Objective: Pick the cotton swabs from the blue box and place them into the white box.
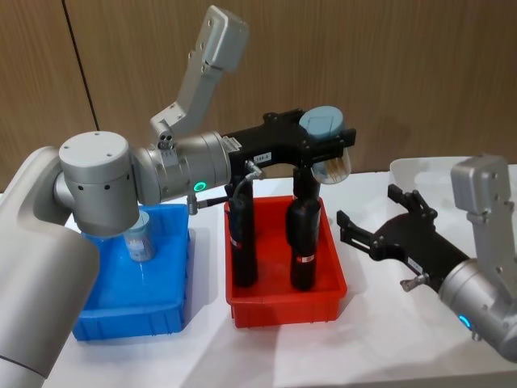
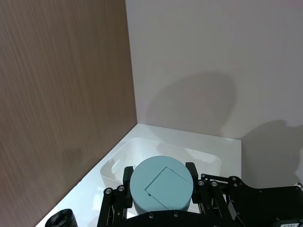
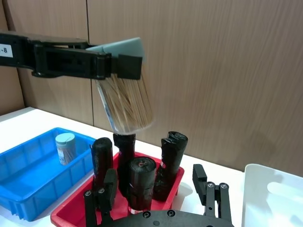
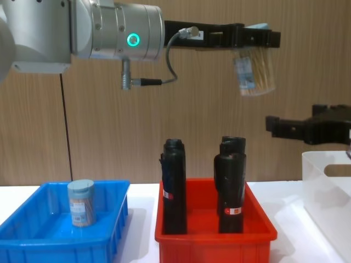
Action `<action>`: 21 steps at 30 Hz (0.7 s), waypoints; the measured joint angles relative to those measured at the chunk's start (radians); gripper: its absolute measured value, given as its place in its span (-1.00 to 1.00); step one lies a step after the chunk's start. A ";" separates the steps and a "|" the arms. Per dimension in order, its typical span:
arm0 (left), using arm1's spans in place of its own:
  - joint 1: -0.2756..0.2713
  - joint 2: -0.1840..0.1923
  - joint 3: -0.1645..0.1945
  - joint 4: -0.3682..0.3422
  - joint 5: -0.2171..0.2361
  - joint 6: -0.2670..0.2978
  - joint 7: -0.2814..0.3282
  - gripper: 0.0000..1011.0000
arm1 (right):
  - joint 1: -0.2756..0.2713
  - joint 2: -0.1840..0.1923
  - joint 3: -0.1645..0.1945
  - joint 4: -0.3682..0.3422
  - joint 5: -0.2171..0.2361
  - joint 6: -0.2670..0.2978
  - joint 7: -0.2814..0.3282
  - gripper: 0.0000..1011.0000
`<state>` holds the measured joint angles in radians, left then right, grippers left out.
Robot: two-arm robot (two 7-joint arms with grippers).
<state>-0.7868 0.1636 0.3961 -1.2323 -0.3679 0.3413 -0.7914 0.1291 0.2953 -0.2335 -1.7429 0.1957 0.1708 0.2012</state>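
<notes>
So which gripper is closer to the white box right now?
Right. The right gripper hangs just beside the white box at its rim, jaws open. The left gripper holds a swab jar high over the red bin, farther off.

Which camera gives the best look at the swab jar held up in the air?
The right wrist view: the held jar hangs side-on from the left gripper, swabs plain through its clear wall. The head view catches its lid, the chest view its side from farther off, the left wrist view its lid from above.
</notes>
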 joint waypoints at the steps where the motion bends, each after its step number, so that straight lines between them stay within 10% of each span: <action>1: 0.000 0.000 0.000 0.000 0.000 0.000 0.000 0.31 | 0.002 -0.001 0.000 0.001 -0.003 0.001 0.003 0.98; 21: 0.000 0.000 0.000 0.000 0.000 0.000 0.000 0.31 | 0.061 -0.022 -0.012 -0.005 -0.055 0.038 0.054 0.98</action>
<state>-0.7871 0.1637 0.3960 -1.2324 -0.3679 0.3413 -0.7913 0.1896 0.2733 -0.2451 -1.7481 0.1408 0.2084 0.2554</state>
